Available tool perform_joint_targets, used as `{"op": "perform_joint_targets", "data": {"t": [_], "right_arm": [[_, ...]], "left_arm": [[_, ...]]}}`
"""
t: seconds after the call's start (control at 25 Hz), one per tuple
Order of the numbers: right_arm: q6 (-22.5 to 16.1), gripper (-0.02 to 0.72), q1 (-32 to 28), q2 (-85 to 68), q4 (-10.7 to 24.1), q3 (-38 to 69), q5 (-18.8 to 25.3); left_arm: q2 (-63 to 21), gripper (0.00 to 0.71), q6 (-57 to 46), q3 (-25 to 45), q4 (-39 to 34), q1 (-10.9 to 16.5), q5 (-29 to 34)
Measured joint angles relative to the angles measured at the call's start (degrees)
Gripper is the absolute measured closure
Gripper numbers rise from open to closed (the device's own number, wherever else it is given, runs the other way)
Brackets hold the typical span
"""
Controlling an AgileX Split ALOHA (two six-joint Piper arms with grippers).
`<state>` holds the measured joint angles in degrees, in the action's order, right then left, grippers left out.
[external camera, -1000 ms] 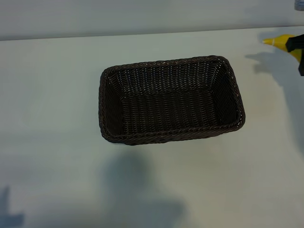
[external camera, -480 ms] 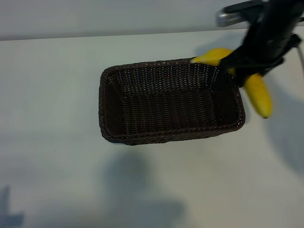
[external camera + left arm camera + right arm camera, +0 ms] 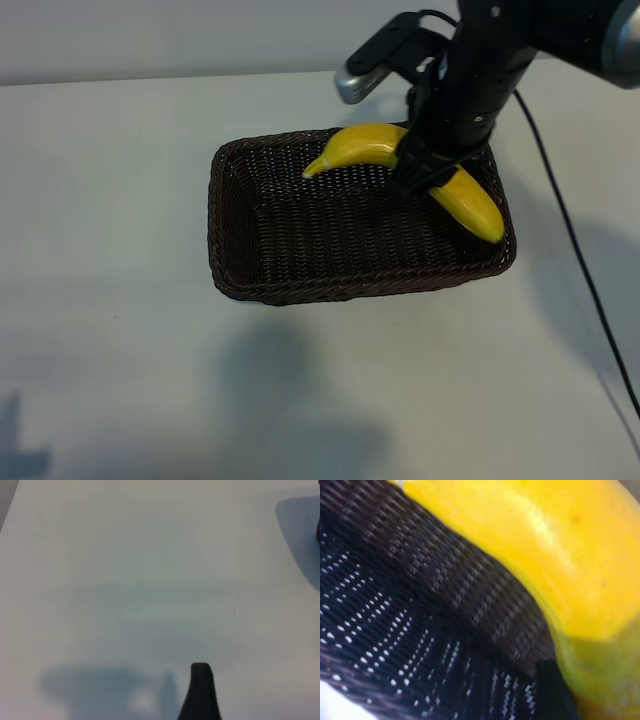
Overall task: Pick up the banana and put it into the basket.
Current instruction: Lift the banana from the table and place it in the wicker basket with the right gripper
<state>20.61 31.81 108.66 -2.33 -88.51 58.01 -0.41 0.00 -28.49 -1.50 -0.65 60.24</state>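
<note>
Yellow banana (image 3: pixel 400 160), clamped mid-length in my right gripper (image 3: pixel 418 172), hangs upper right over the basket (image 3: pixel 240 250), long axis along the basket's; my left finger (image 3: pixel 200 692), spread wide, sees bare table; right wrist view fills with banana (image 3: pixel 530 550) over weave (image 3: pixel 395 620).

Right claw (image 3: pixel 432 172) clamped, pointing down

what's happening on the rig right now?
The right arm is carrying the banana in its hand, gripped around the middle. It hangs over the right end of the wicker basket, not yet released; its lower tip is near the right rim. The left arm is out of the exterior view; its wrist camera shows only the bare table, so it looks idle.
</note>
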Motion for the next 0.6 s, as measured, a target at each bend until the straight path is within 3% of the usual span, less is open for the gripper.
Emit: {"op": "perform_joint_targets", "data": {"t": [0.12,0.28,0.6], "right_arm": [[2.3,0.286,1.6,0.0,1.8,0.0,-4.0],[2.4,0.286,2.8,0.4,2.3,0.0,-8.0],[2.3,0.286,3.2,5.2,2.7,0.0,-9.2]], "left_arm": [[0.0,0.11,0.0,0.0,0.0,0.0,0.0],[0.0,0.11,0.0,0.0,0.0,0.0,0.0],[0.0,0.11,0.0,0.0,0.0,0.0,0.0]]}}
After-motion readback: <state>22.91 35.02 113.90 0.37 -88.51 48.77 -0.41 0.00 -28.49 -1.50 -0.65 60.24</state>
